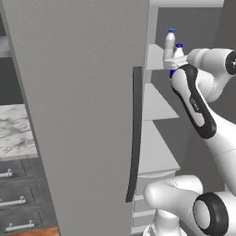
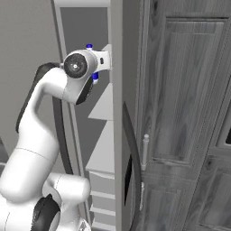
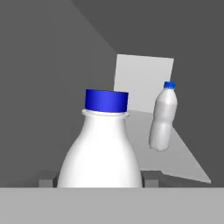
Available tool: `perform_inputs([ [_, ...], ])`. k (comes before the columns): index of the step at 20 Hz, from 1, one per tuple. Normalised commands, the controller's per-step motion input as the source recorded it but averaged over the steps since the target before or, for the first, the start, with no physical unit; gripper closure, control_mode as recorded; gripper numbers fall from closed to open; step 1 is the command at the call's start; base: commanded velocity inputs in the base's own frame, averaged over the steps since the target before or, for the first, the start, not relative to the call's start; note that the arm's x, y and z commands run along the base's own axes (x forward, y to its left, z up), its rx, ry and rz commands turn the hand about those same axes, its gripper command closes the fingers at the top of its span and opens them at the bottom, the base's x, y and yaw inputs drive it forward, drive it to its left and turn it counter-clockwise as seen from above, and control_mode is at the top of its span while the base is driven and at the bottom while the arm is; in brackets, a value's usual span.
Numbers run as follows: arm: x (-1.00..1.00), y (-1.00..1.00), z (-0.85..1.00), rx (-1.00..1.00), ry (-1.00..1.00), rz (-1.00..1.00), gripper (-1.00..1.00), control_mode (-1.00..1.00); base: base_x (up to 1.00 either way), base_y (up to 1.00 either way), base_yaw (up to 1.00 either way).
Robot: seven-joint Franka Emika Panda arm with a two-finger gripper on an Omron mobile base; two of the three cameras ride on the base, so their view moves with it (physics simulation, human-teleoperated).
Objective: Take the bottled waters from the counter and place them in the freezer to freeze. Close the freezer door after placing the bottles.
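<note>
Grey panelling is dominating the left base view: the freezer door (image 1: 83, 115) is standing swung open, its dark handle (image 1: 135, 138) facing the arm, and the marble bench (image 1: 16, 131) is showing beyond it at the left. Past the door's edge, the taller bottle (image 1: 169, 44) is standing on the top freezer shelf (image 1: 154, 57), and the shorter bottle (image 1: 179, 50) is sitting just beside it at the wrist, so the arm appears to be reaching in to set it down.

From the right base view, the arm is bending into the freezer (image 2: 83, 27) at upper-shelf height; a blue cap (image 2: 89, 46) is peeking above the hand, and dark cabinets (image 2: 189, 113) are flanking the right.

Looking along the hand view, the claw (image 3: 100, 182) is clenching the shorter bottle (image 3: 103, 144) at its middle, fingertips (image 3: 151, 182) pressing either side. The taller bottle (image 3: 162, 117) is standing apart on the white shelf (image 3: 183, 157) ahead. Judging by this, one bottle is stowed, the second is awaiting release, and the door is not yet closed.
</note>
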Motion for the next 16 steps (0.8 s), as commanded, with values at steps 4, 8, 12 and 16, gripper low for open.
perform_inputs([
  [4,0.05,-0.01,0.02,0.00,-0.18,0.02,1.00,-1.00,0.00,0.00,0.00],
  [8,0.06,0.00,0.24,0.00,-0.04,0.00,1.00,-1.00,0.00,0.00,0.00],
  [12,0.22,0.00,0.36,0.00,0.00,0.00,1.00,-1.00,0.00,0.00,0.00],
  [16,0.30,0.00,0.30,0.00,0.00,0.00,1.00,-1.00,0.00,0.00,0.00],
])
